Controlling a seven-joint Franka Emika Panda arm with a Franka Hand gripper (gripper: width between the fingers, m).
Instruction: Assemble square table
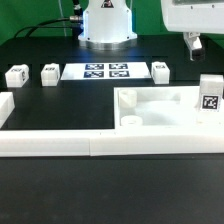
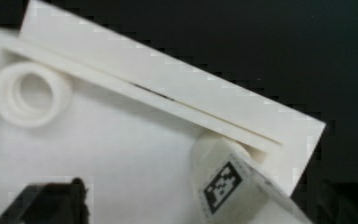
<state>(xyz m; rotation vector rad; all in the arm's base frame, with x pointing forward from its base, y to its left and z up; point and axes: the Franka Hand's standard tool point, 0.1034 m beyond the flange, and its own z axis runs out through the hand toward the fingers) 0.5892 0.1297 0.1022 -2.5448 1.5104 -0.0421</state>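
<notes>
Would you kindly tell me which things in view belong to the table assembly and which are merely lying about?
For the job: tabletop slab; standing leg at the slab's corner; three loose legs; the open claw.
Lying about: marker board; long white border bars.

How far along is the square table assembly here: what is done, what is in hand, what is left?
Done: one leg stands upright at a corner of the tabletop; how firmly it is fixed cannot be told. In hand: nothing; the gripper hangs open over that corner. Left: three loose legs lie beside the marker board, and a corner hole is empty.
</notes>
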